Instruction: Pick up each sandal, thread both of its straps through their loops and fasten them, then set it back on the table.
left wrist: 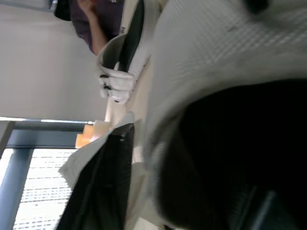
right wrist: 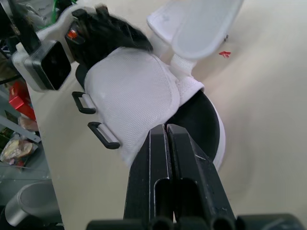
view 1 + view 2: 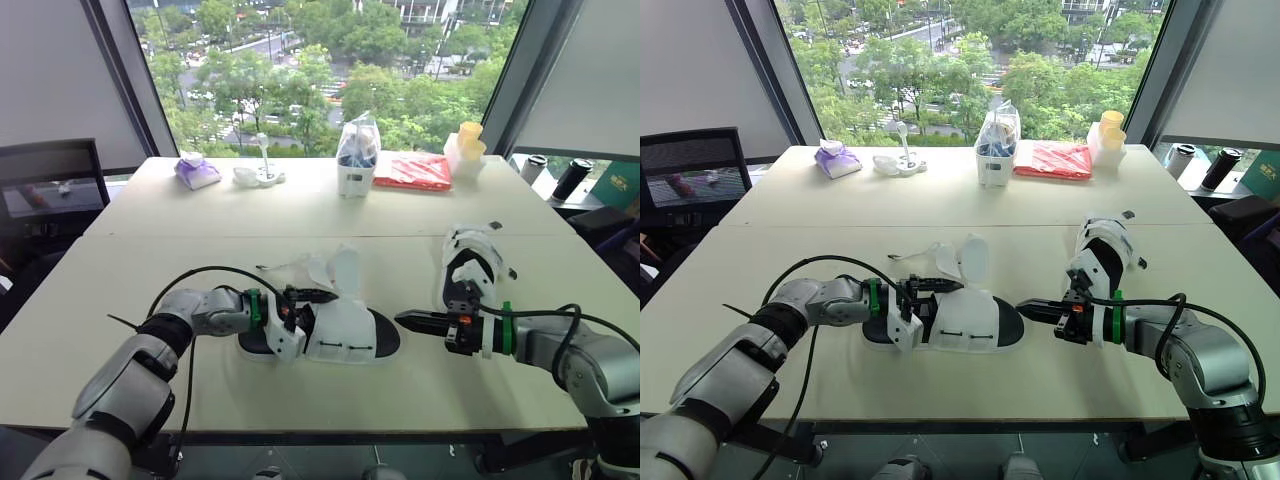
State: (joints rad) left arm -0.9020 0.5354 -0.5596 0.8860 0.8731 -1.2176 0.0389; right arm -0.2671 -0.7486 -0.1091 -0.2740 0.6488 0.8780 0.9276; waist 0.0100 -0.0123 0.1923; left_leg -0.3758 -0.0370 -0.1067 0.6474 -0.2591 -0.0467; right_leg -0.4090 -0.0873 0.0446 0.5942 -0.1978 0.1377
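Near the counter's [image 3: 250,390] front edge, facing windows [image 3: 300,70], my left jaws are opening at 1 sandal [image 3: 345,330] lying lengthwise along it; right jaws pressed together.

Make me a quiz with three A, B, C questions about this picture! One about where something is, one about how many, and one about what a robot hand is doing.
1. Where is the flat red packet?
A. on the floor
B. at the far side of the white table, beside the yellow cups
C. on the chair

2. How many white sandals with black soles lie on the table?
A. one
B. two
C. four

3. The right gripper is:
A. wide open
B. shut on a cup
C. shut, holding nothing

Answers:
1 B: it lies by the cups near the window.
2 B: the near sandal is in the middle and the far sandal is to the right.
3 C: its two black fingers press together with nothing between them.
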